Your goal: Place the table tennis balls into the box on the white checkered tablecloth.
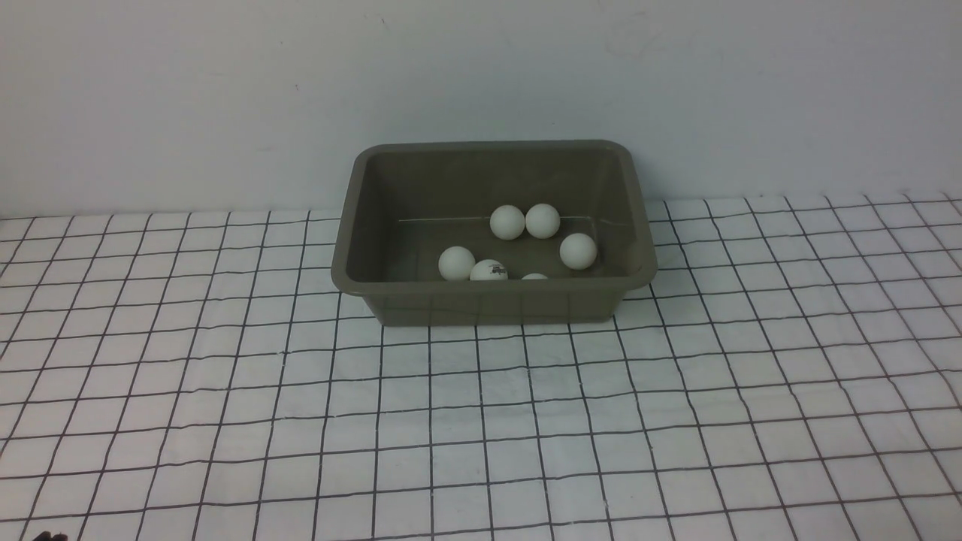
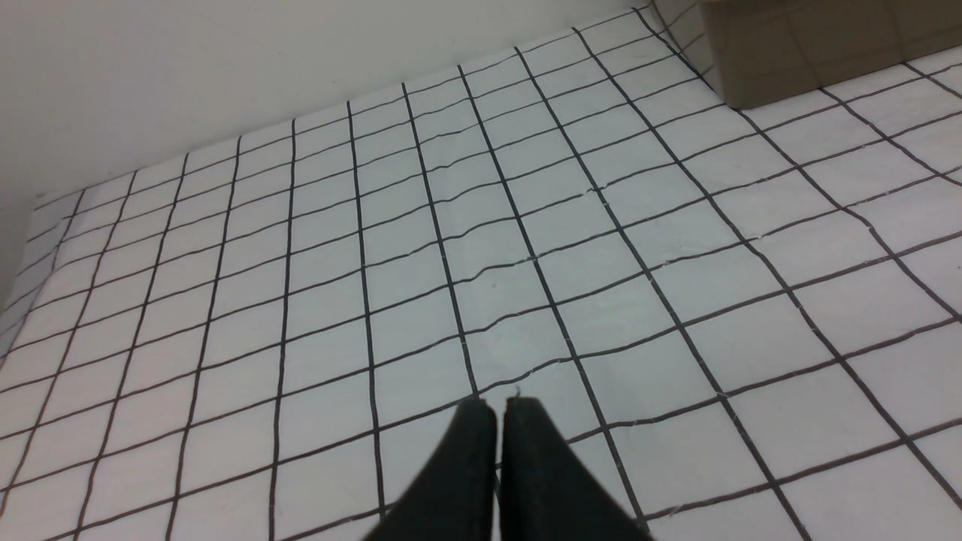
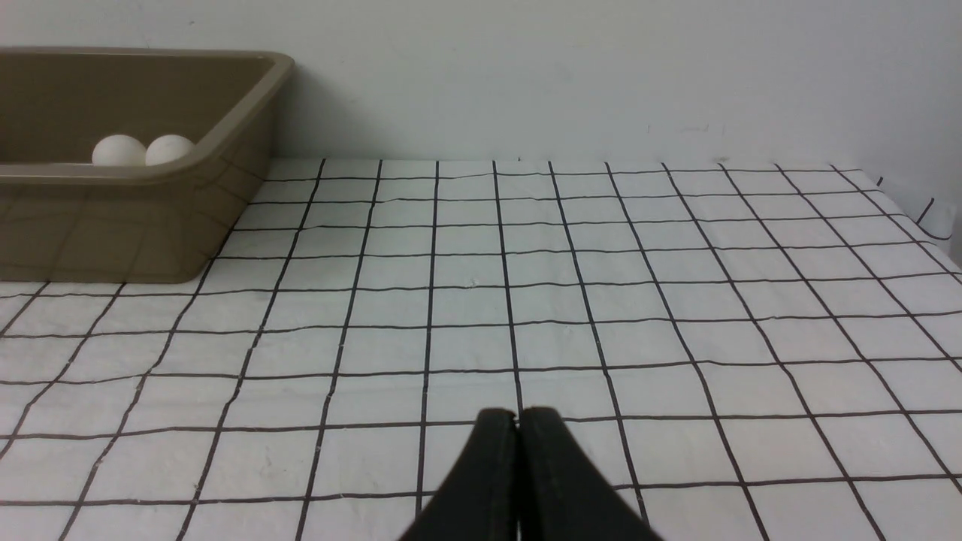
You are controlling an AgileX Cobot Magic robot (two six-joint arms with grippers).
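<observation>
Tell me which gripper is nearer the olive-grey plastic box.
Right, probably. The right gripper hangs several squares away from the box; the left gripper sits farther off, across more squares of checkered tablecloth.

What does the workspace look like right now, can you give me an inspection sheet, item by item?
Surface: white checkered tablecloth, slightly wrinkled.
Job's things: olive-grey box near the wall; six balls visible inside, one mostly hidden by the near rim; no balls seen on the cloth.
Clutter: nothing seen.
Hands: left hand shut, empty, above bare cloth; right hand shut, empty, above bare cloth.
Cables: nothing seen.
Surroundings: plain pale wall behind the table.
</observation>
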